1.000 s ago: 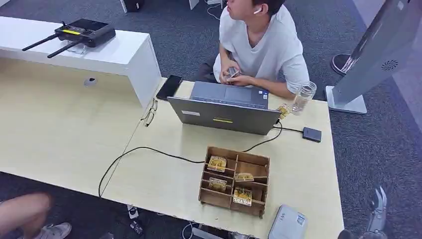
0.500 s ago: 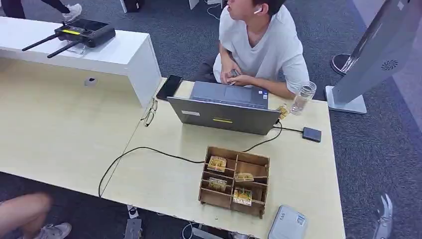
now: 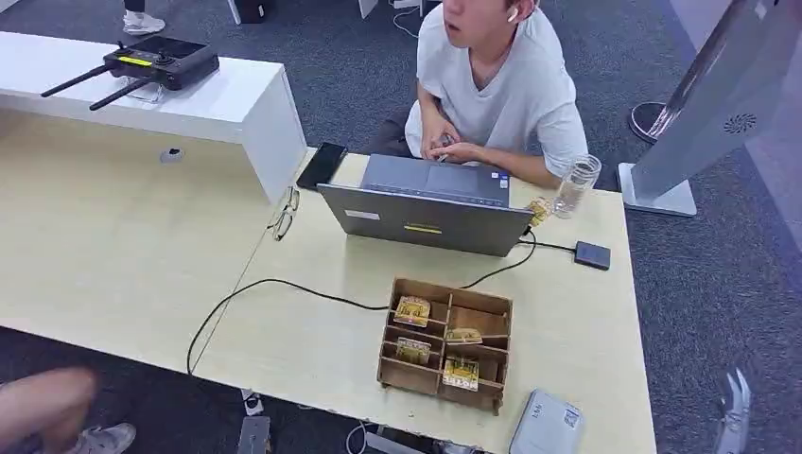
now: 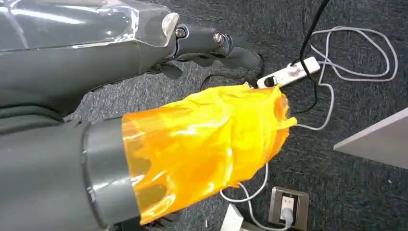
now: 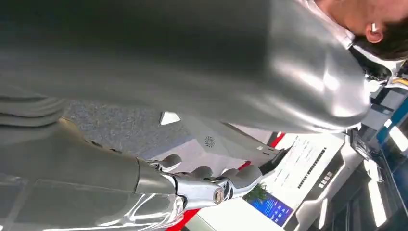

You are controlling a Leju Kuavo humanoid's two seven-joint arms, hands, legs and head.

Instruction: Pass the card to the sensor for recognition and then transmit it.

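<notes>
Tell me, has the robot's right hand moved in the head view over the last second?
Yes. The right hand has shifted rightward and lower, away from the table edge.

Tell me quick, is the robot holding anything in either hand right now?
Left hand: holds nothing, hangs over the carpet; whether its fingers are spread or curled cannot be told.
Right hand: holds nothing, fingers apart, so open.

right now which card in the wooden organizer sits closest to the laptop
The card in the back-left compartment of the wooden organizer, nearest the laptop. The other three cards lie further forward, toward the robot's edge of the table.
</notes>
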